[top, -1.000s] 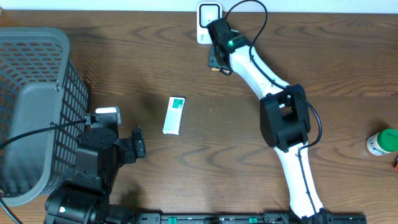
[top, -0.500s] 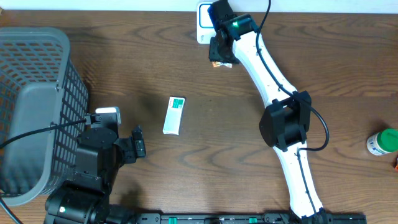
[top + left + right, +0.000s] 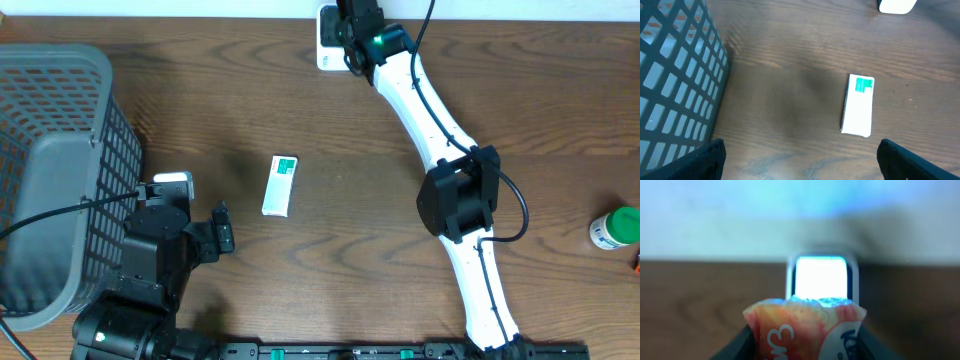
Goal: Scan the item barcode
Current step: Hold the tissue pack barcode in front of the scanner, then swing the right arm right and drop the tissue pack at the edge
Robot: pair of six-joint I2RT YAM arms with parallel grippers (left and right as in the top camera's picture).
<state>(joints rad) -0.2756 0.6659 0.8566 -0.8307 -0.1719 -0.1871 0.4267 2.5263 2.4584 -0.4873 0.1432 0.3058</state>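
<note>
The right arm has stretched further toward the back edge of the table in the last second. A moment ago its hand sat short of the white scanner, and I could see a bit of the wrapper from above. Now the right hand is right over the scanner, and the arm hides the item from overhead.

The wrist view shows it better. The orange-and-white packet is pinched between the two fingers, which are drawn in fairly narrow against its sides. Its crimped top edge stands just in front of the scanner's lit window. The window glows bright directly behind the packet, so the item has been brought into the reading zone. I'd judge the scan is either happening or about to. I can't tell whether the barcode faces the window, since only the printed side turned away from it shows here.

The left hand hasn't moved. It is spread wide with nothing in it, beside the grey basket, and the white-and-green box lies untouched on the table.
</note>
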